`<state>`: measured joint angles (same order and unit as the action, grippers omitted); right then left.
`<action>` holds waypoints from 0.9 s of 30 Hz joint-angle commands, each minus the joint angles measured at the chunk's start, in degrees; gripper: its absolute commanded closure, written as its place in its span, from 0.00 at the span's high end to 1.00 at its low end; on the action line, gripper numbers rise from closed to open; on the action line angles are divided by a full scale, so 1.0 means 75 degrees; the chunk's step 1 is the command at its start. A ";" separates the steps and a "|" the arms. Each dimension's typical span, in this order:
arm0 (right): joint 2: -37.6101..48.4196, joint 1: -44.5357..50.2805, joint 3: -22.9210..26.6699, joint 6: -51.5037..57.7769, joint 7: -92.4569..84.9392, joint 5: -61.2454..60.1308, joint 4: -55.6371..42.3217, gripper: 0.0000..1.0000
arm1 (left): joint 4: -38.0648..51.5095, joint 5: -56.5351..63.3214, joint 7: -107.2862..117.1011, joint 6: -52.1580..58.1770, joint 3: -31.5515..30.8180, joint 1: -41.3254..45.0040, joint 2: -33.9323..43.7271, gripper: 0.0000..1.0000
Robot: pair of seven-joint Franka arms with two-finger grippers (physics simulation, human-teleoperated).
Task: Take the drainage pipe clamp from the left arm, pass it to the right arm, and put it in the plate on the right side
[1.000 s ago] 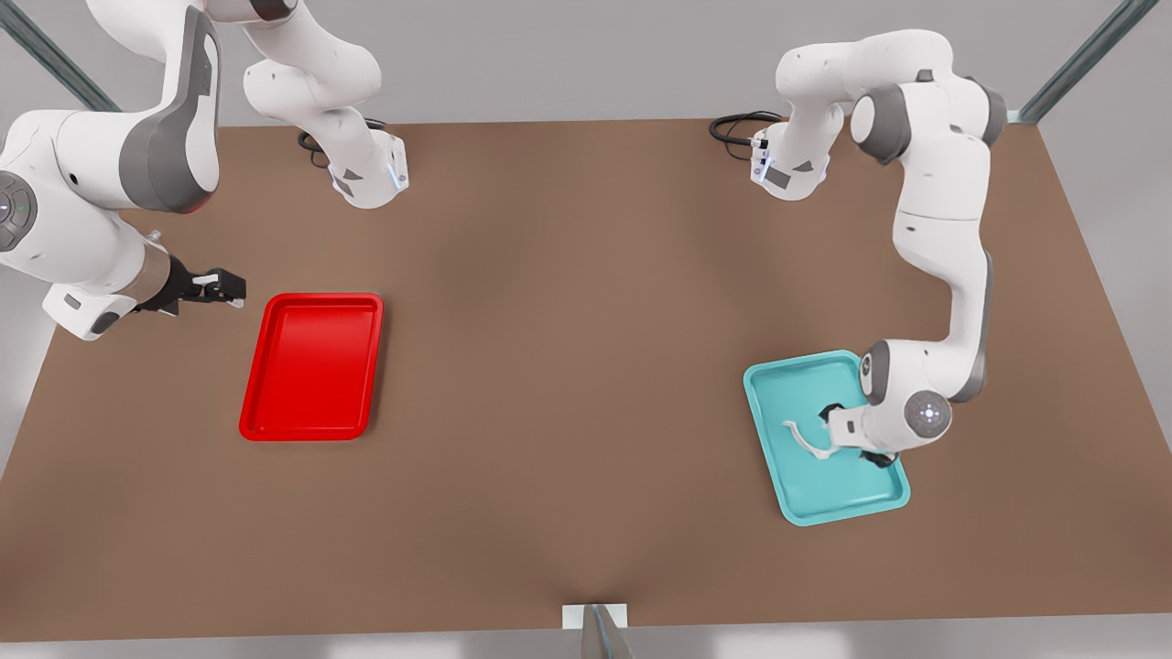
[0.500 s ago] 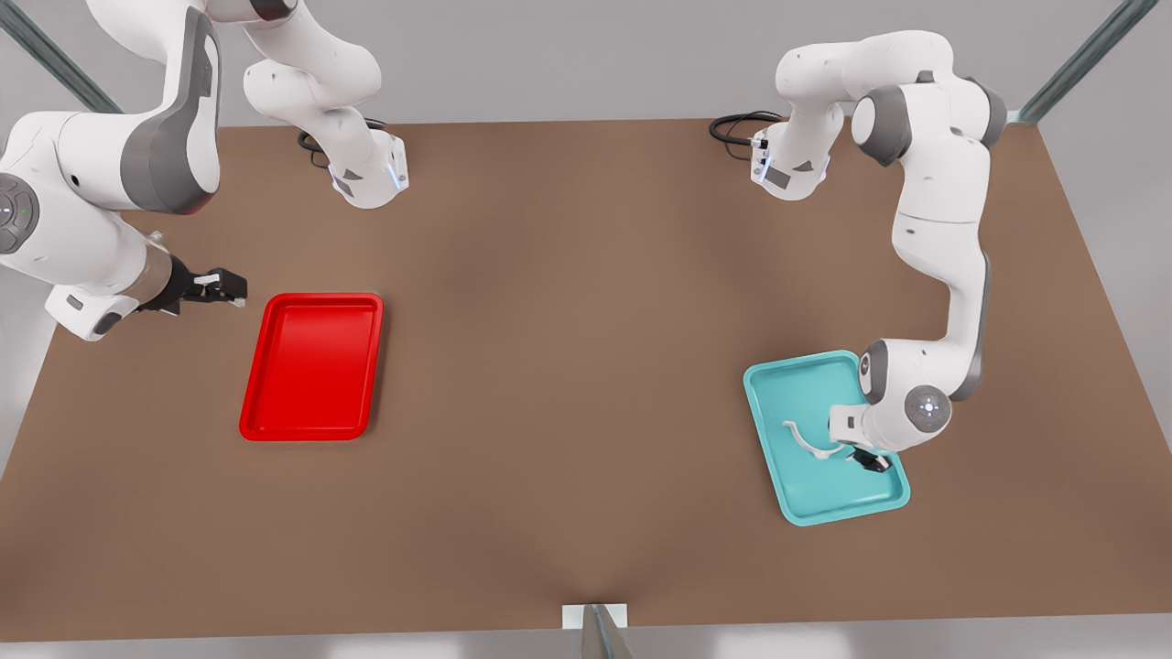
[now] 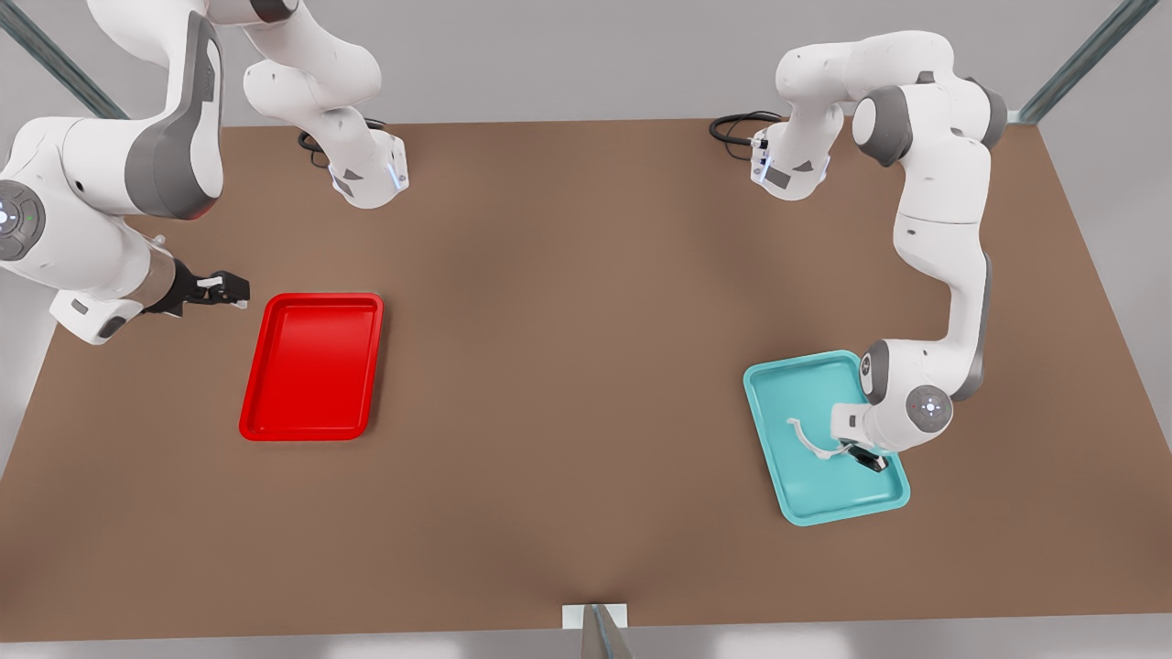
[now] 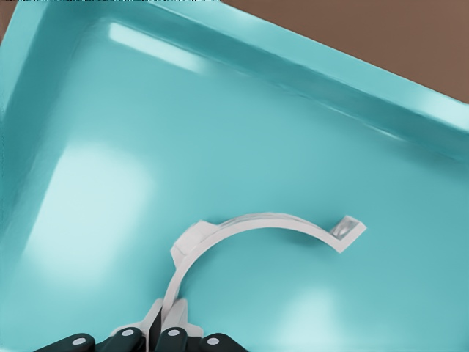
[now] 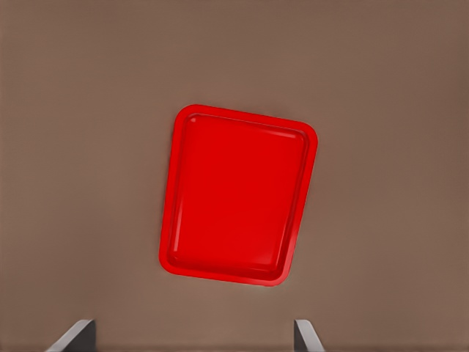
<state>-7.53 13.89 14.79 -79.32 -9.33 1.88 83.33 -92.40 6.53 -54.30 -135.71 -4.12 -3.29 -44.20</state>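
White plastic, bent in a shallow curve, is the one clamp on the table; it lies inside the teal tray at the front view's right. The left gripper is down in that tray, its two fingers pressed together on one end of the clamp, so the strap arcs away from the fingertips across the tray floor to its free outturned end. In the front view the same gripper sits under the left arm, with the clamp reaching out from it toward the middle of the teal tray.

There are two trays. The second is the red plate, at the front view's left, well apart from the teal one. The right gripper hangs just beside the plate's far corner, outside its rim, on the right arm, which waits there. From the wrist camera of that arm the plate lies ahead of the gripper, and the two grey fingertips stand spread well apart with nothing between them.

There are two arms, each mounted at the far edge of the brown table, and two grippers, one on each.
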 commanded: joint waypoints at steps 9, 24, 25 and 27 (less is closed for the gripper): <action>-0.0121 0.0093 -0.0062 -0.0018 0.0013 -0.0121 -0.0014 1.00 | 0.0016 -0.0027 0.4613 0.1958 -0.0037 0.0836 0.1334 0.21; -0.1621 0.2425 -0.0097 -0.4400 -0.0010 -0.3168 0.0736 1.00 | 0.3191 -0.0016 1.2314 0.3294 -0.1549 0.4001 -0.0036 0.21; -0.1621 0.2601 -0.0097 -0.4764 -0.0010 -0.3426 0.0924 1.00 | 0.3834 -0.0016 1.2420 0.3680 -0.1537 0.4177 -0.0363 0.21; -0.1738 0.2823 -0.0109 -0.5162 -0.0010 -0.3449 0.1018 1.00 | 0.4691 -0.0016 1.2760 0.4173 -0.1502 0.4493 -0.0809 0.21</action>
<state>-20.34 34.46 13.97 -105.85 -9.32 -21.70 90.70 -59.30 6.60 -1.73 -109.93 -15.45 29.56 -49.23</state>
